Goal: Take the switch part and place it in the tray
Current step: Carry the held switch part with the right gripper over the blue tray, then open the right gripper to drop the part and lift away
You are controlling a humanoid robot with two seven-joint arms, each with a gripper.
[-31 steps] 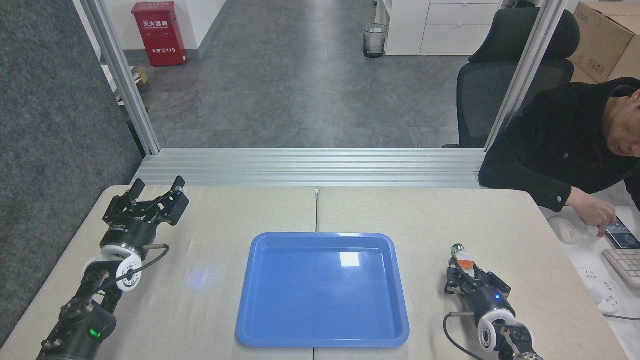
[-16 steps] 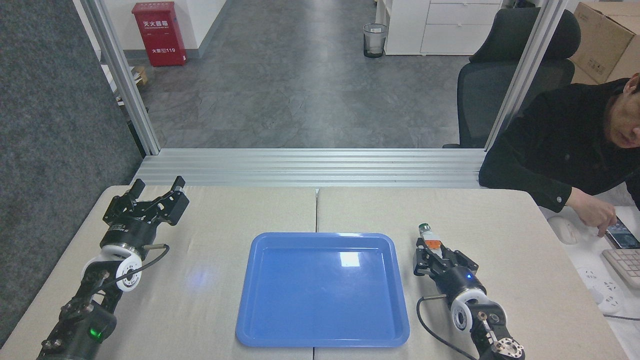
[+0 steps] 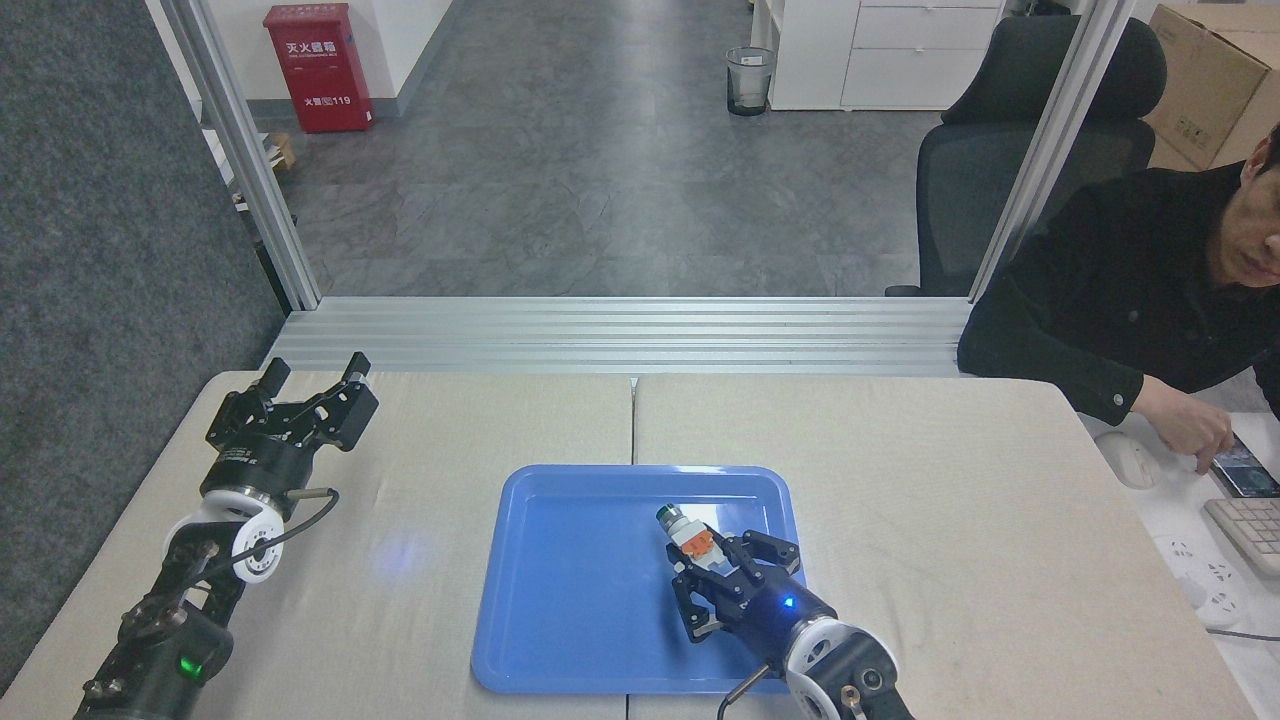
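The large rectangular glossy blue plastic tray (image 3: 600,600), with rounded corners and a raised rim, lies at the middle of the pale beige table (image 3: 950,450), straddling the seam between its two halves.

The right gripper (image 3: 712,572), black with a small blue light on its body, reaches in from about five o'clock and sits over the right half of the tray. Its fingers are closed around the small push-button switch part (image 3: 688,532), gripping the white blocky body; the orange piece shows just past the fingertips, and the silver-green round head points toward eleven o'clock. The part is therefore inside the tray's outline, held tilted (whether it touches the tray floor or hangs a little above it, I cannot tell).

The left gripper (image 3: 315,375), also black, rests well apart at roughly ten o'clock from the tray, near the far left corner of the table. Its two fingers are spread with a clear gap between them, and nothing is in them.

At three o'clock, past the table's right edge, a person in a dark jacket (image 3: 1120,280) leans over a neighbouring white desk, one hand (image 3: 1190,425) touching a phone (image 3: 1248,468). A black office chair (image 3: 1010,150) stands behind a metal post at about one o'clock.
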